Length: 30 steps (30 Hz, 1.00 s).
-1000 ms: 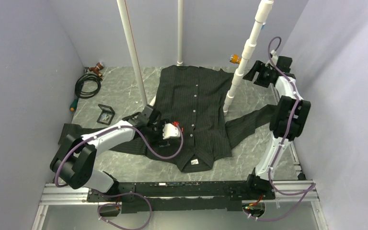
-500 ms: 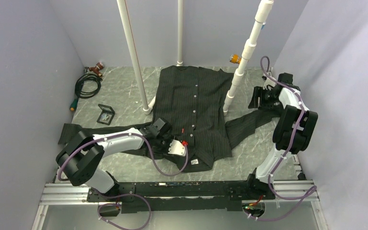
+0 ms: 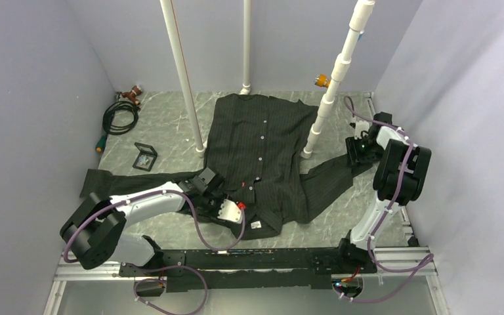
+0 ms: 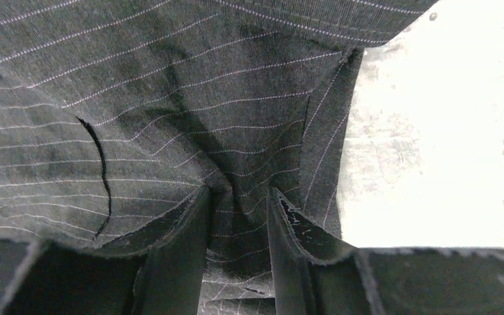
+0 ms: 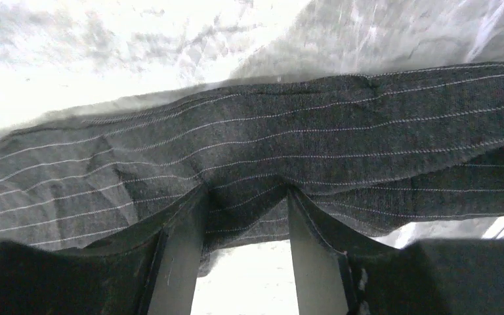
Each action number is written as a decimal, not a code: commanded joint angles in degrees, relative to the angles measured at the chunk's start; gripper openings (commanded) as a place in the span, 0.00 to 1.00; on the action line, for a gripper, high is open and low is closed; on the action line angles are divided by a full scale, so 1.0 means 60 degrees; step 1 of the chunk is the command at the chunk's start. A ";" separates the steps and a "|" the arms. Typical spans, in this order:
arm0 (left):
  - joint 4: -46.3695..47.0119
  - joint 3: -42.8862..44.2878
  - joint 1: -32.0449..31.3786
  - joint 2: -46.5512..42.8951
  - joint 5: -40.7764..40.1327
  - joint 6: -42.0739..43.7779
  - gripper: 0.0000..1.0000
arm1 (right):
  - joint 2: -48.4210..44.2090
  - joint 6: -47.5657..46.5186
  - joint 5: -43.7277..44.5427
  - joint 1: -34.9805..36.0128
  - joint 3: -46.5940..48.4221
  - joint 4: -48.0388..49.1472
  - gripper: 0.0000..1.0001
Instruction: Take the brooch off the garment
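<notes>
The garment (image 3: 262, 147), a black pinstriped shirt with white buttons, lies spread on the table with its collar at the near edge. Its small red tag (image 3: 243, 186) and white collar label (image 3: 256, 224) show. My left gripper (image 3: 226, 209) is part open over a bunched fold of the shirt front near the collar; the left wrist view shows that fold (image 4: 236, 151) between its parted fingers. My right gripper (image 3: 356, 151) is part open at the end of the right sleeve (image 5: 249, 151), its fingers apart around the cloth in the right wrist view (image 5: 246, 193). The brooch shows in no view.
Three white pipes stand at the back: one (image 3: 182, 72) left of the shirt, one (image 3: 246, 46) behind it, one (image 3: 335, 79) right of it. A coiled black cable (image 3: 121, 115) and a small black case (image 3: 146, 156) lie at the left. An orange fitting (image 3: 320, 81) is at the back.
My left gripper has pulled the shirt front toward the near edge, and the whole shirt slid that way. My right gripper came down from the back right onto the right sleeve.
</notes>
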 commanded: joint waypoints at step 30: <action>-0.0863 0.1809 0.1878 -0.0492 0.1587 -0.1558 0.92 | -0.0260 0.1804 -0.4558 -0.0688 0.2596 -0.0726 0.71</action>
